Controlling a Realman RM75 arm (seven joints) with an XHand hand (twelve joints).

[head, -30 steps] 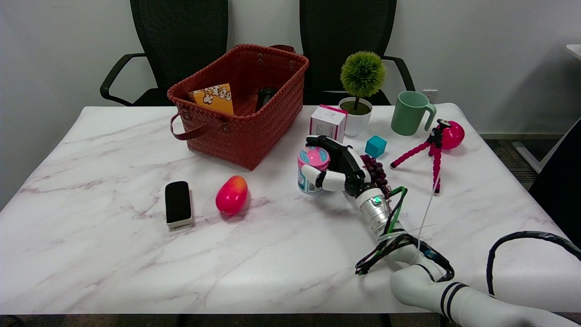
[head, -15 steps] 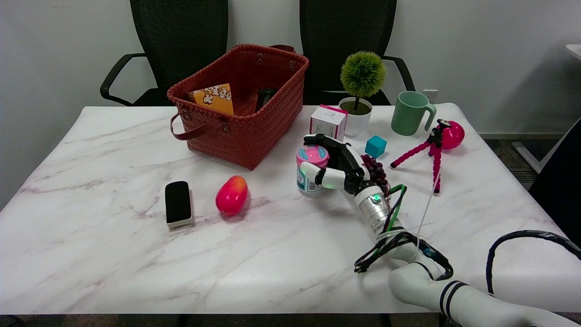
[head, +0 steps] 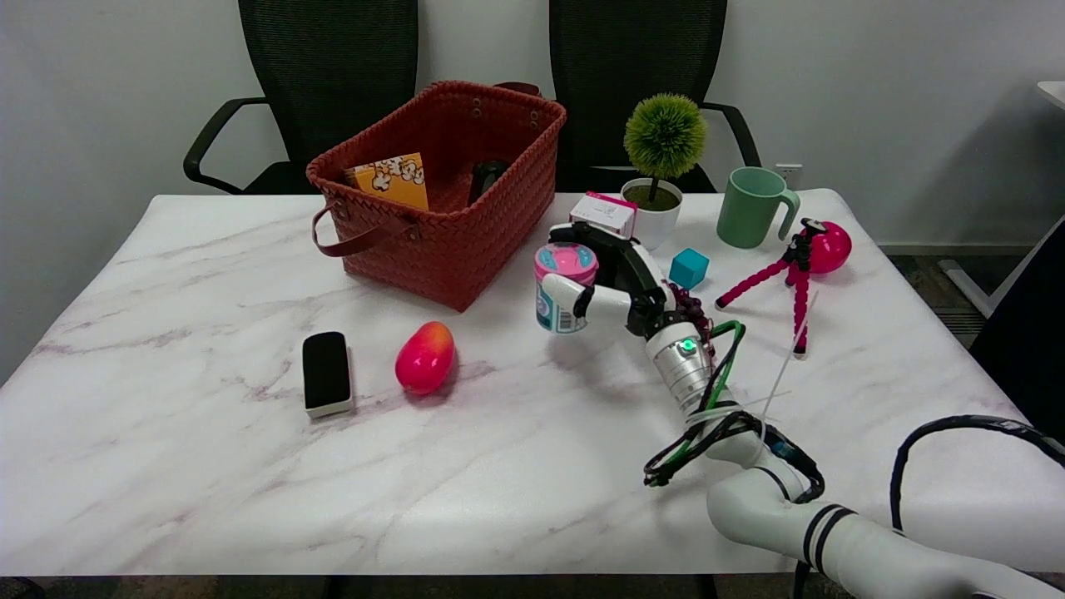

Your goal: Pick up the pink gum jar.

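The pink gum jar, with a pink lid and a white and teal label, hangs a little above the marble table, right of the basket. My right hand grips it from the right, with fingers curled over the far side and the thumb across the near side. A shadow lies on the table beneath the jar. The arm reaches in from the lower right.
A red woven basket stands to the jar's left. Behind the hand are a pink-and-white box, a potted plant, a teal cube, grapes, a green mug and a pink tripod. A mango and a black eraser lie front left.
The hand has lifted the jar off the table and carried it up and slightly left; earlier the jar stood on the table inside the closing fingers.
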